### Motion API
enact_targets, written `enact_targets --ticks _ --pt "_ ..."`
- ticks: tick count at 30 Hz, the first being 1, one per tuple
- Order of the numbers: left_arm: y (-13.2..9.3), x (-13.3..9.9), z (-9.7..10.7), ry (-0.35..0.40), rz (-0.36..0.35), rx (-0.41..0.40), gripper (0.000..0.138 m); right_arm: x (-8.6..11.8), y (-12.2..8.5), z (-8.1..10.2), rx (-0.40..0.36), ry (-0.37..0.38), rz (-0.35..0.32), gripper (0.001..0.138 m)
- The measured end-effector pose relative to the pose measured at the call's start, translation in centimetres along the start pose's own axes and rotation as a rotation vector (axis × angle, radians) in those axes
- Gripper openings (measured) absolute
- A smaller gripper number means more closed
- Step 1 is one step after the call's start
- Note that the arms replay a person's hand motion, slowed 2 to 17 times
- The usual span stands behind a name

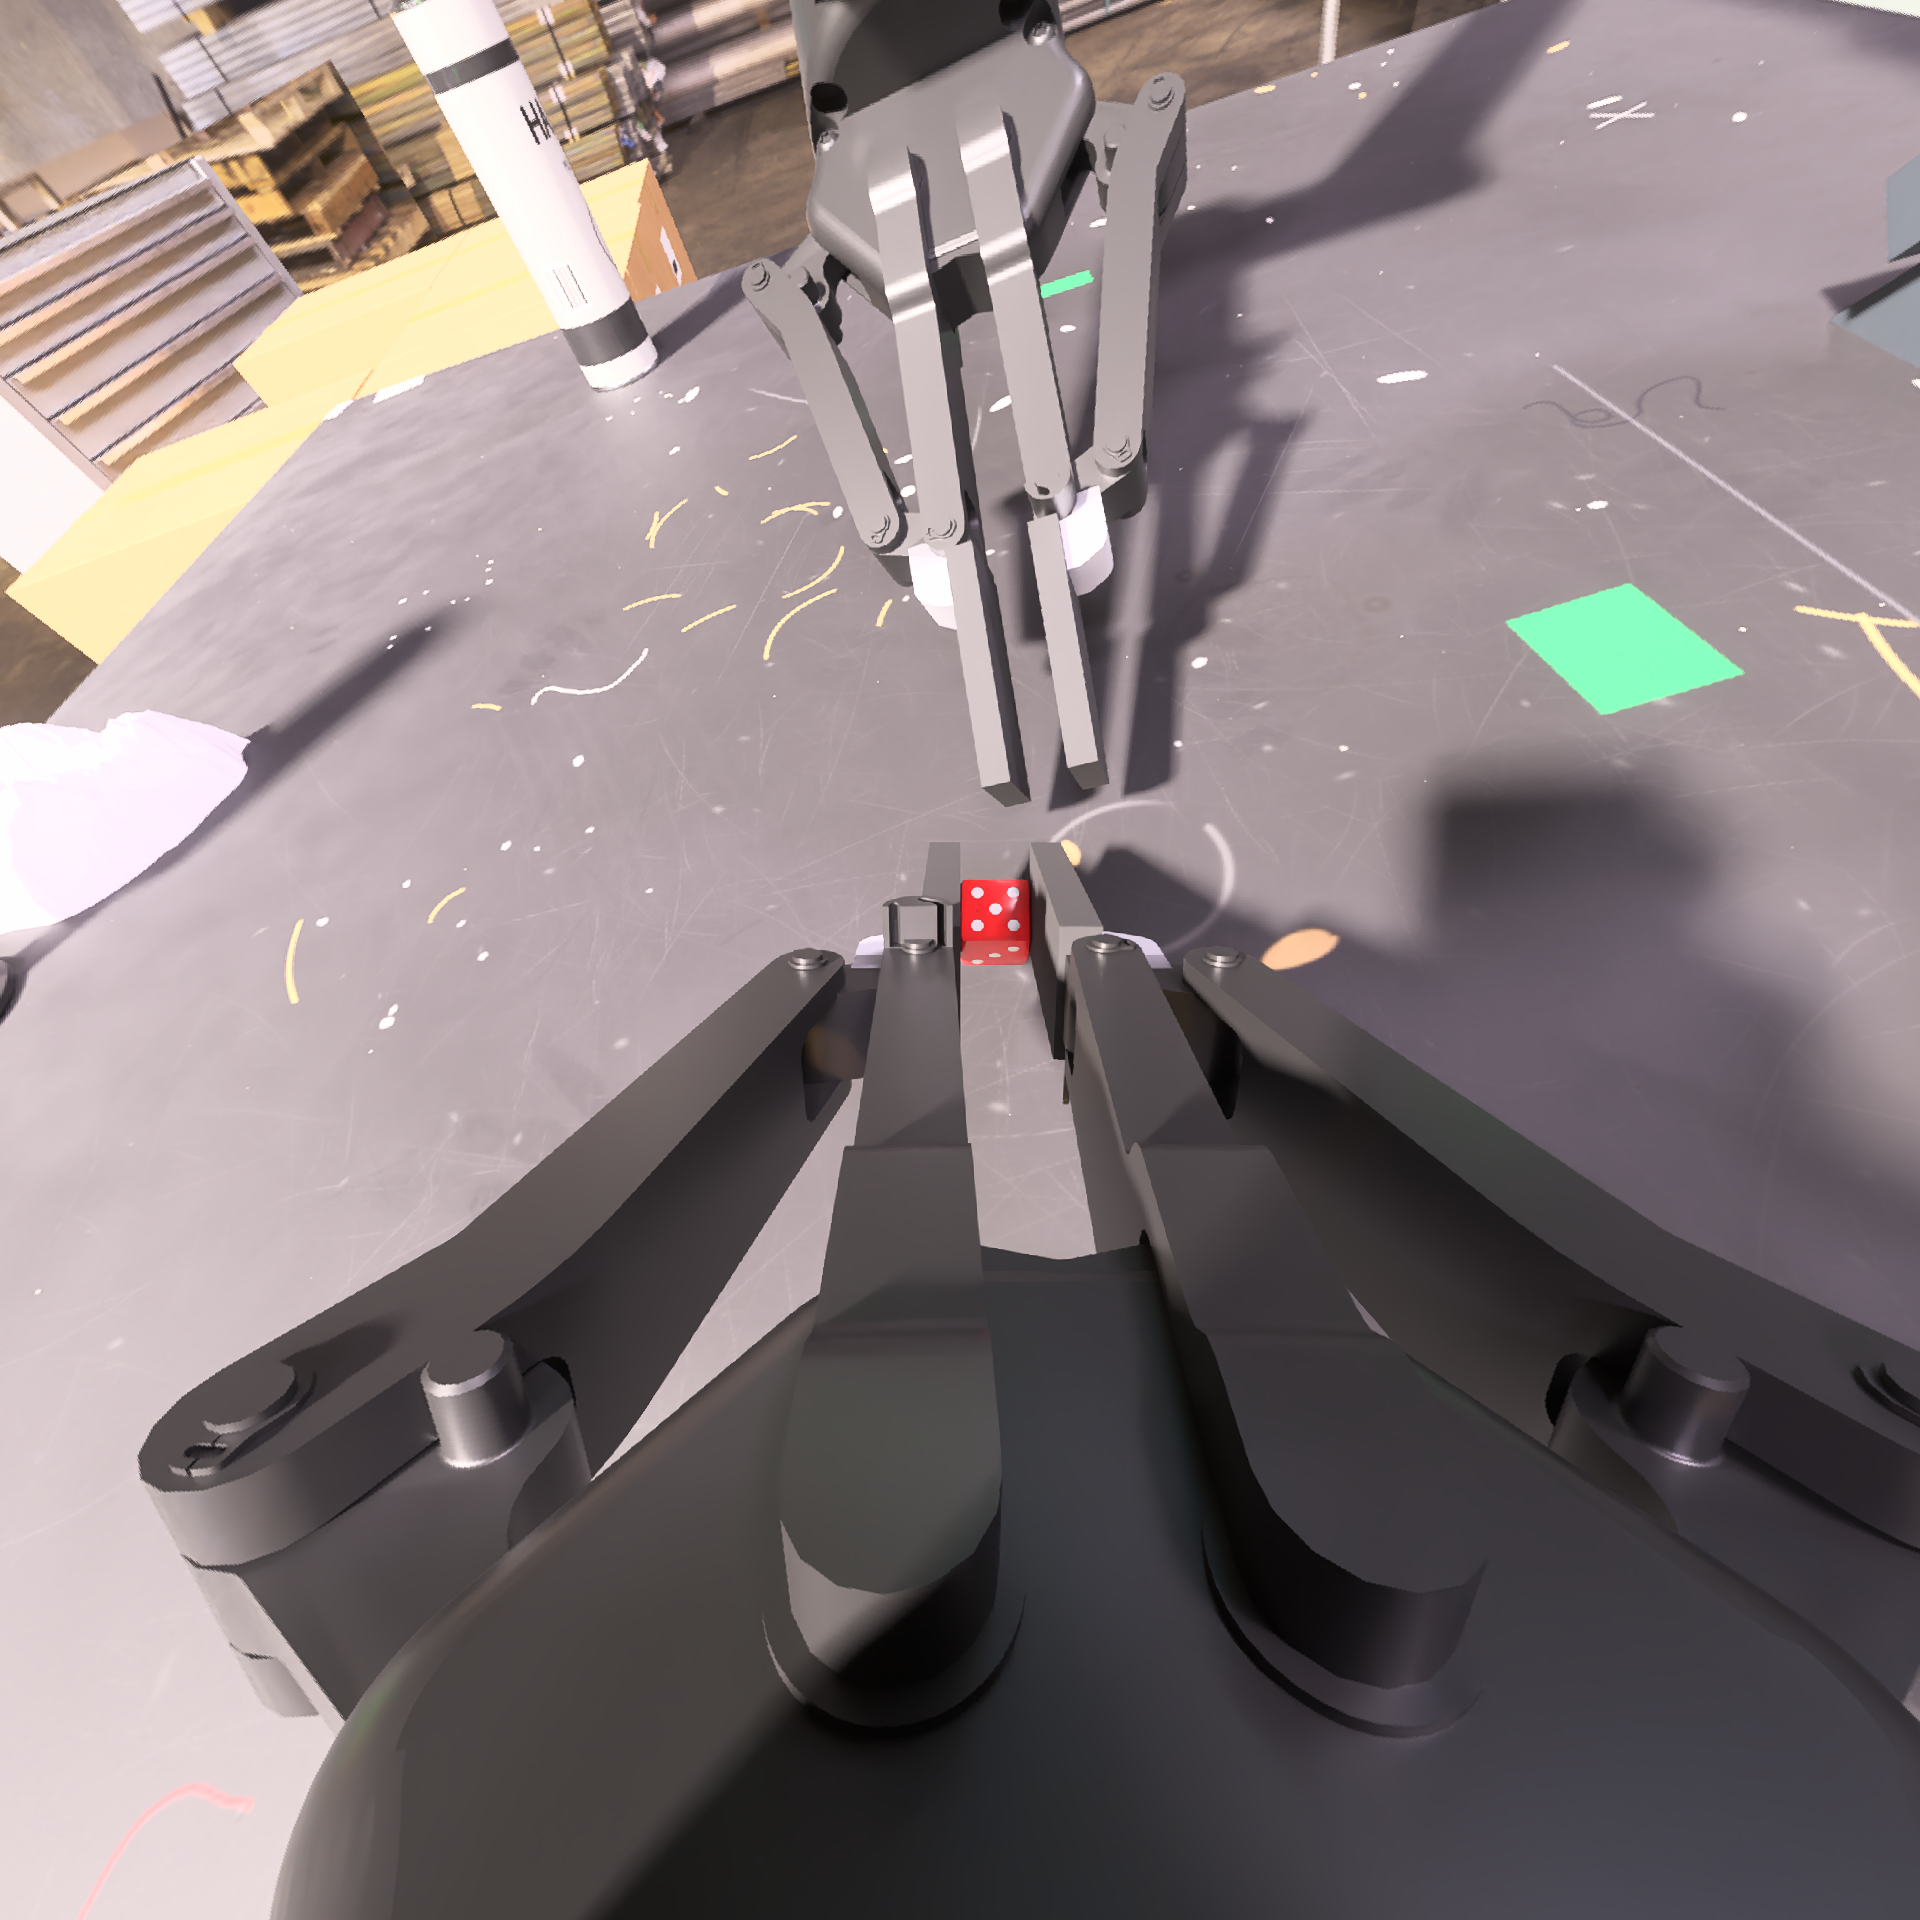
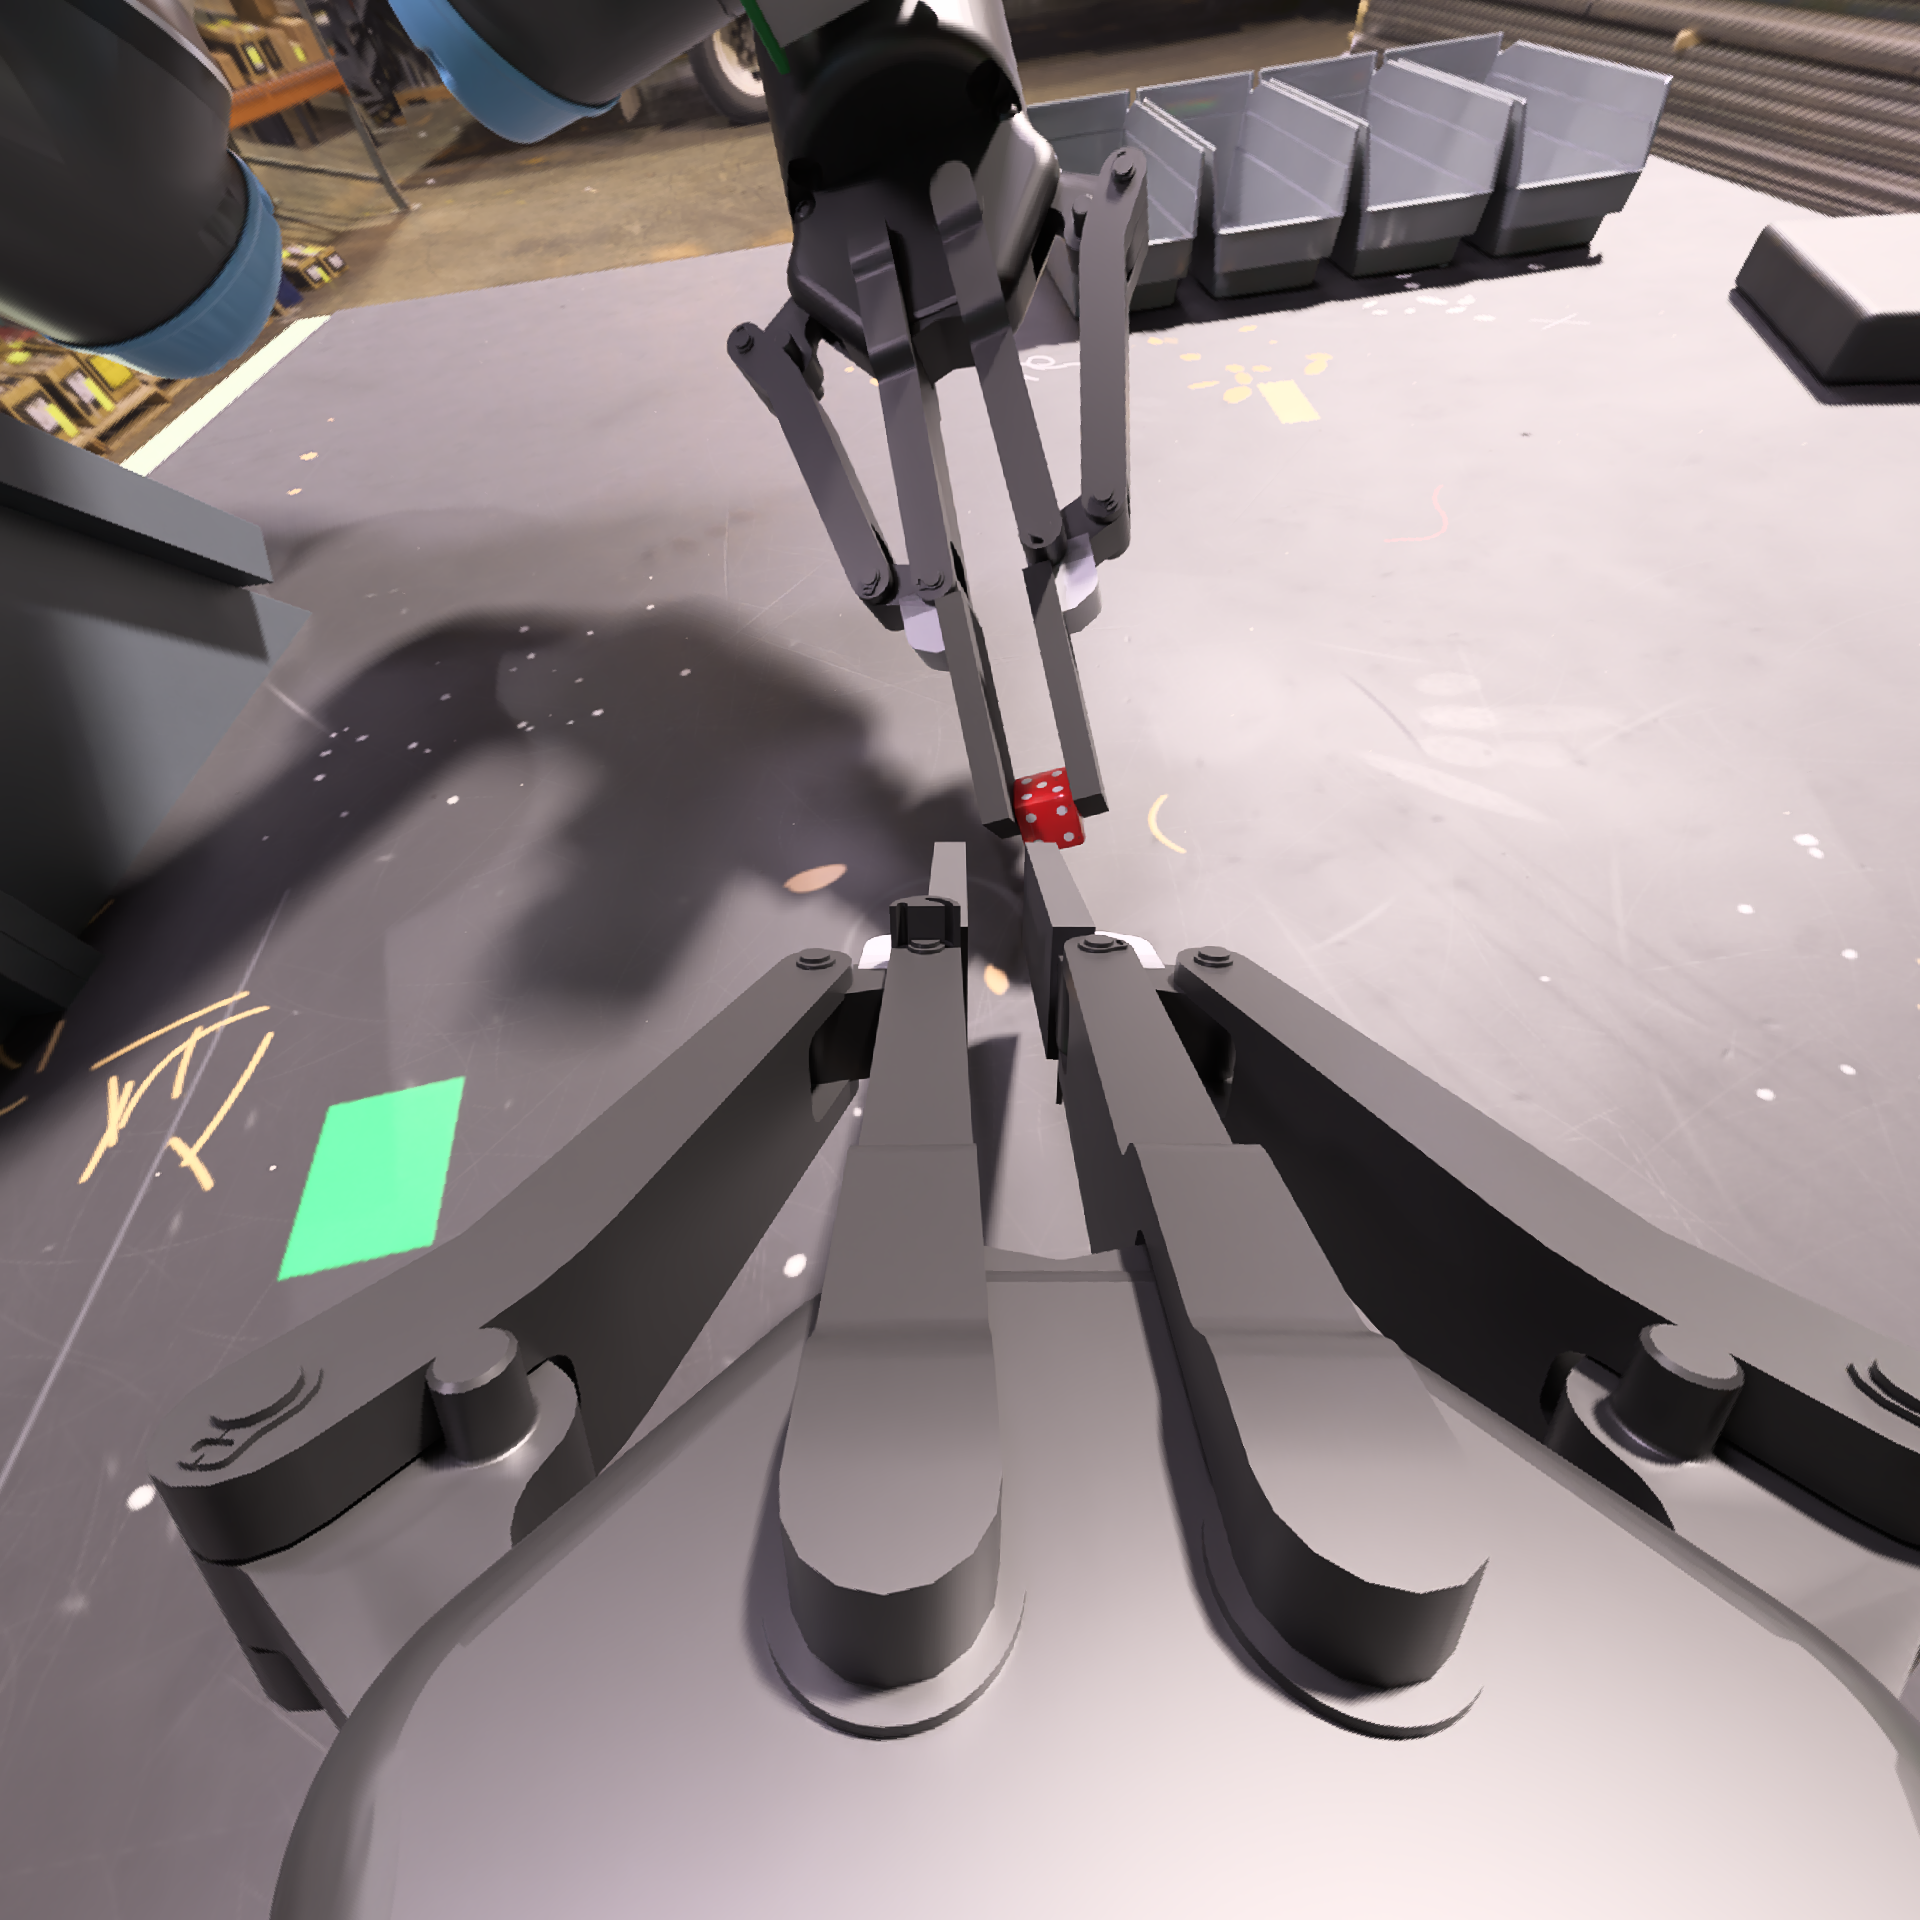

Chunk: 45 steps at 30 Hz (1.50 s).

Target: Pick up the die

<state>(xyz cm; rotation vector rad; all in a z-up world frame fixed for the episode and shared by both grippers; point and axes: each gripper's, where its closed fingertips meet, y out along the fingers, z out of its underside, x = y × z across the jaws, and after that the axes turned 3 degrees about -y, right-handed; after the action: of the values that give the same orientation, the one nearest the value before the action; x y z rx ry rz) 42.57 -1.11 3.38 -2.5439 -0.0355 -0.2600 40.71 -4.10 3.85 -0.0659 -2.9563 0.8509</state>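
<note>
The left gripper (image 1: 995, 868) is narrowed onto the red die (image 1: 994, 910), which sits between its two fingertips near their ends, the fingers flanking the cube's opposite side faces — a pinch across flat, parallel faces, which should resist slipping. In the right wrist view the same die (image 2: 1046, 806) appears at the tips of the left gripper (image 2: 1044, 816), low above the grey table (image 2: 1455, 727); whether it has cleared the surface I cannot tell. A cube has no long axis, so there is only facing to report: a five-pip face turns toward the left wrist camera, and in the right wrist view the cube looks slightly tilted, one corner lowest. The right gripper (image 2: 997, 873) holds nothing, its fingers drawn close together with a slim gap, hovering just beside the die, tips pointed at it — apparently idle. Farther out lie a green patch (image 1: 1621, 649), a white post (image 1: 525, 187), and a row of grey bins (image 2: 1351, 166).
</note>
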Motion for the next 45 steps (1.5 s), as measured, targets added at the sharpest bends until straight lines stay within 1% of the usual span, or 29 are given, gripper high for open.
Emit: enact_targets --ticks 11,21,26,31,35,42,45 --pt "0.0 0.0 0.0 -0.001 0.001 0.001 0.018 -0.5 -0.2 -0.4 -0.028 -0.034 0.052 0.024" --pt "0.0 0.0 0.0 -0.002 0.002 0.001 0.018 -0.8 0.0 -0.3 -0.017 -0.056 0.088 0.033" --pt "0.0 0.0 0.0 -0.001 0.001 0.001 0.018 -0.9 0.1 -0.2 -0.005 -0.056 0.095 0.035" --pt "0.0 0.0 0.0 -0.001 0.001 0.000 0.018 -0.9 0.2 0.0 0.010 -0.051 0.087 0.035" --pt "0.0 0.0 0.0 0.000 0.002 0.000 0.018 -0.6 0.3 0.1 0.020 -0.046 0.064 0.029" --pt "0.0 0.0 0.0 0.000 0.002 0.000 0.018 0.4 0.2 0.3 0.024 -0.020 -0.010 0.016" --pt "0.0 0.0 0.0 0.000 0.002 0.000 0.018 0.2 0.0 0.3 0.018 -0.014 -0.011 0.015"
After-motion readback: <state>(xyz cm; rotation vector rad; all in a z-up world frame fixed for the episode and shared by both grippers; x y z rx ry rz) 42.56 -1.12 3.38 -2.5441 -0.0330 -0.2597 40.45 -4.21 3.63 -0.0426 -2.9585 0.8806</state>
